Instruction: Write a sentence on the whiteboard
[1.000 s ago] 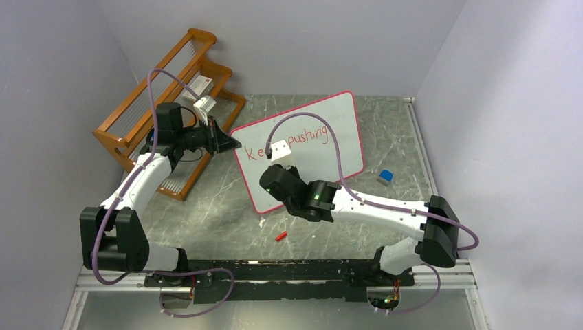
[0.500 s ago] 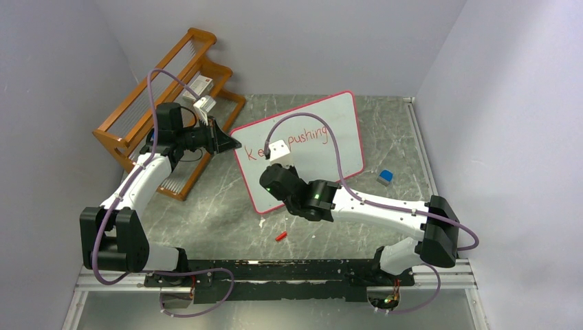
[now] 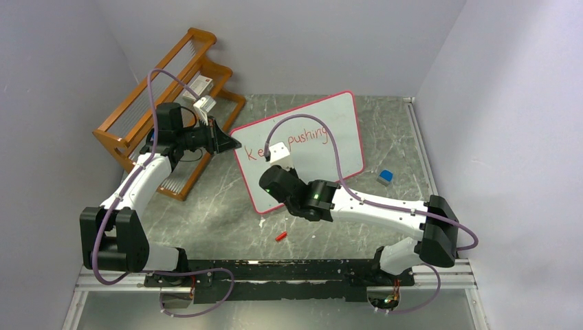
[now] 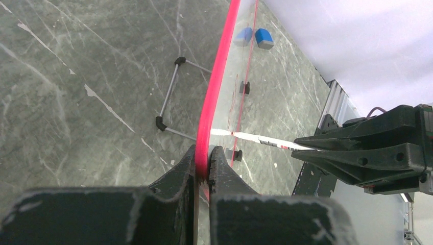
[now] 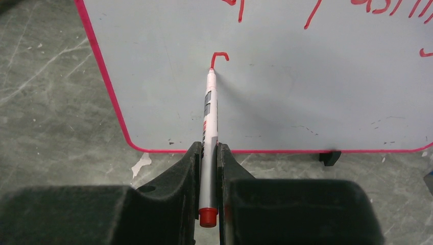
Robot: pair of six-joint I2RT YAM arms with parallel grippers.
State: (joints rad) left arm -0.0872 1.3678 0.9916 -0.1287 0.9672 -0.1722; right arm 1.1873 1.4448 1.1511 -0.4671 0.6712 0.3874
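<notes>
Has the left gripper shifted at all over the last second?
No. The left gripper stays clamped on the edge of the whiteboard, at the same spot beside the wooden rack in the top view.

Soft, even light fills all three views, bright without hard glare, and the arms cast only faint shadows on the counter [image 3: 206, 206]. The glossy whiteboard [image 4: 220, 76] mirrors nearby things in the left wrist view, and the marker [image 5: 208, 117] throws a pale shadow on it in the right wrist view. The near bodies of the left claw [image 4: 203, 155] and right claw [image 5: 208, 149] blur at the bottom edges.
</notes>
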